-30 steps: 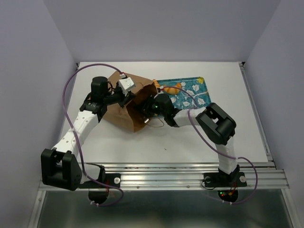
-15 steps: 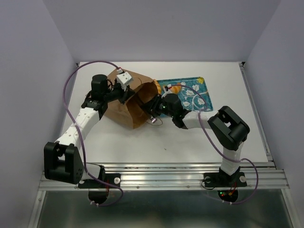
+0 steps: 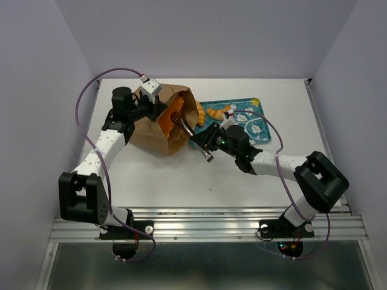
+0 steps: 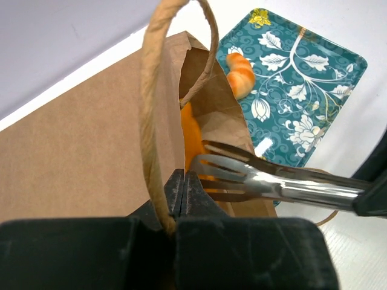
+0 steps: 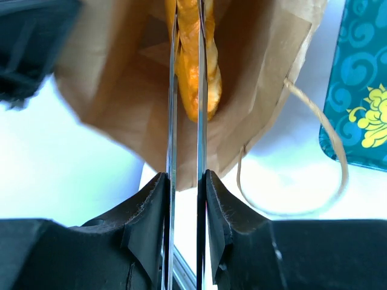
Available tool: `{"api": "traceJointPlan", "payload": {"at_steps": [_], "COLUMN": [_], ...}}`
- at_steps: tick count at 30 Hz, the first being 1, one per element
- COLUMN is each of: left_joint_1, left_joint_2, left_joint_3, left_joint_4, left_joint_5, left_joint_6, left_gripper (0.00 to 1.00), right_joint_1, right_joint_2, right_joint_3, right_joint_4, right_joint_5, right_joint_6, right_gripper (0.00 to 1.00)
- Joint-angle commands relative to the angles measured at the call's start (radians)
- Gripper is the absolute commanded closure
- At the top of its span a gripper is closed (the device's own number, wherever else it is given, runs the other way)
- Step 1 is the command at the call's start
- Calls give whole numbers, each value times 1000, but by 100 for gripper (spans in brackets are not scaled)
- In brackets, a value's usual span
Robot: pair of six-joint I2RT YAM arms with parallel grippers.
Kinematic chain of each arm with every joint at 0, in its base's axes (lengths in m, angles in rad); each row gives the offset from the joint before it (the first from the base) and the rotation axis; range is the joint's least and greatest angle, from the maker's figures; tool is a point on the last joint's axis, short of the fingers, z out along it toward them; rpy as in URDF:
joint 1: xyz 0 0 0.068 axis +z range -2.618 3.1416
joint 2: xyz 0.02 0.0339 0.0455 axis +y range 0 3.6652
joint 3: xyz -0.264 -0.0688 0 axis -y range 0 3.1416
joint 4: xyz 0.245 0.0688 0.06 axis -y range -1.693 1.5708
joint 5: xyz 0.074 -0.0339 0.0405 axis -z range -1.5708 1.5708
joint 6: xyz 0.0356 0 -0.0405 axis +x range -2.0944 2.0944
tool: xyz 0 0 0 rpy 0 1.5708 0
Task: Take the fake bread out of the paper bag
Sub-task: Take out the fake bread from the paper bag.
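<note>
My left fingers (image 4: 174,194) pinch the paper bag (image 3: 151,132) at its rim, it seems. My right fingers (image 5: 145,208) clamp tongs (image 4: 290,187) around a light, glossy, likely slippery bread (image 5: 210,77); I'd squeeze its middle.

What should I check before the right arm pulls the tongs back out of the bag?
1. Left gripper clamped on the paper bag rim, mouth held open: ok.
2. Right gripper shut on the tongs: ok.
3. Tong arms on either side of the pastry inside the bag: ok.
4. Squeeze firm enough to carry the pastry out: cannot tell.
5. Bare spot on the tray beside the croissant: ok.
</note>
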Motion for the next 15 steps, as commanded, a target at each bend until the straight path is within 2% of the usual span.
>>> {"api": "traceJointPlan", "payload": {"at_steps": [1,7,15], "left_joint_1": [19,35,81], "left_joint_2": [-3,9,49], "left_joint_3": [46,39,69], "left_joint_4": [69,107,158], "left_joint_5": [7,16,28], "left_joint_6": [-28,-63,-169], "left_gripper": [100,100,100], "right_joint_1": [1,1,1], "right_joint_2": [-113,-248,-408], "right_joint_3": [-48,-81,-106], "right_joint_4": [65,25,-125], "right_joint_5": [42,134,260], "right_joint_6": [-52,-107,-173], "right_gripper": [99,99,99]}}
